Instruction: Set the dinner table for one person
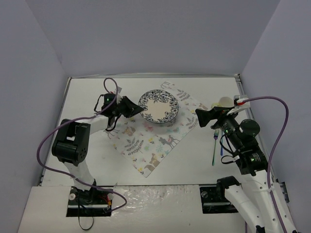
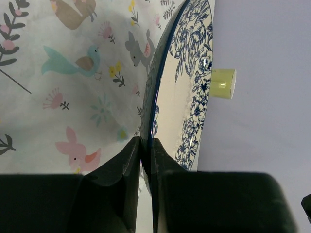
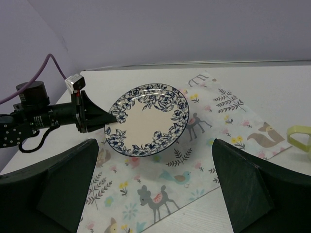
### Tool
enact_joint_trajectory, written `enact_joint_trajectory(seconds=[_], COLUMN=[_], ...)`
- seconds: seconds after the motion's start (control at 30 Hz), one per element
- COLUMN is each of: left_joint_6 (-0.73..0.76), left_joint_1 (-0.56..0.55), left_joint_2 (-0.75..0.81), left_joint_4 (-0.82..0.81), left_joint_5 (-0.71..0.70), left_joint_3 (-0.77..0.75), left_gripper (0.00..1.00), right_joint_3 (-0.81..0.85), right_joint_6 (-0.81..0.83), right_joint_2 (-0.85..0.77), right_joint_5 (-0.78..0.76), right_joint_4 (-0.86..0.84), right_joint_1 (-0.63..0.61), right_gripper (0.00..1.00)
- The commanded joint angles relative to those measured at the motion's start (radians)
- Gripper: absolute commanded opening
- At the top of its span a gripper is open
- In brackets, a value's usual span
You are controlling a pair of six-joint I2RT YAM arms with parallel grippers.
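On the big white table (image 1: 87, 97), a cloth mat (image 1: 146, 150) with animals and leaves lies flat, turned like a diamond. The table fills the floor of the scene, from the arm bases at the near edge to the walls (image 1: 155, 39) on the far side, left and right. Everything else sits on it or hangs over it.

Over the far part of the mat is a round plate (image 1: 159, 107) with blue flowers around its rim. The left gripper (image 1: 140, 110) reaches in from the left and pinches the plate's left edge. Its two fingers (image 2: 124, 165) are squeezed nearly together, with the thin rim between them. The plate is tilted, not flat. I cannot tell if its other edge touches the mat.

The right gripper (image 1: 198, 118) hangs over the right side of the mat, near its edge. Its fingers are spread wide apart and nothing is between them. It points left at the plate but does not touch it.

A small yellow-green cup (image 1: 224, 102) sits on the table on the far right, off the mat. A green fork (image 1: 214, 145) lies on the table on the right, beside the right arm and off the mat. A purple cable (image 1: 282, 126) loops from each arm.
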State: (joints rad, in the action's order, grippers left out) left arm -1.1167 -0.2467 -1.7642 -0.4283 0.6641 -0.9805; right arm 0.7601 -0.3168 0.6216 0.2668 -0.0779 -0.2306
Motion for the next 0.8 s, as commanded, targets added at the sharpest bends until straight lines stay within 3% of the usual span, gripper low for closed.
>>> enact_joint_trajectory(seconds=[0.0,0.77], left_joint_6=[-0.088,-0.025], left_joint_1=[-0.035,-0.060], left_joint_2=[0.035,-0.039], left_joint_4=[-0.254,-0.265], left_joint_5=[0.027,0.026], left_joint_3=[0.001,0.094], left_gripper=[0.00,0.00], right_joint_3=[0.014,0.001], right_joint_6=[0.003,0.019], right_joint_2=[0.000,-0.007], right_joint_5=[0.002,-0.019], right_joint_4=[-0.051,-0.021], right_joint_1=[-0.006,-0.006], right_gripper=[1.00,1.00])
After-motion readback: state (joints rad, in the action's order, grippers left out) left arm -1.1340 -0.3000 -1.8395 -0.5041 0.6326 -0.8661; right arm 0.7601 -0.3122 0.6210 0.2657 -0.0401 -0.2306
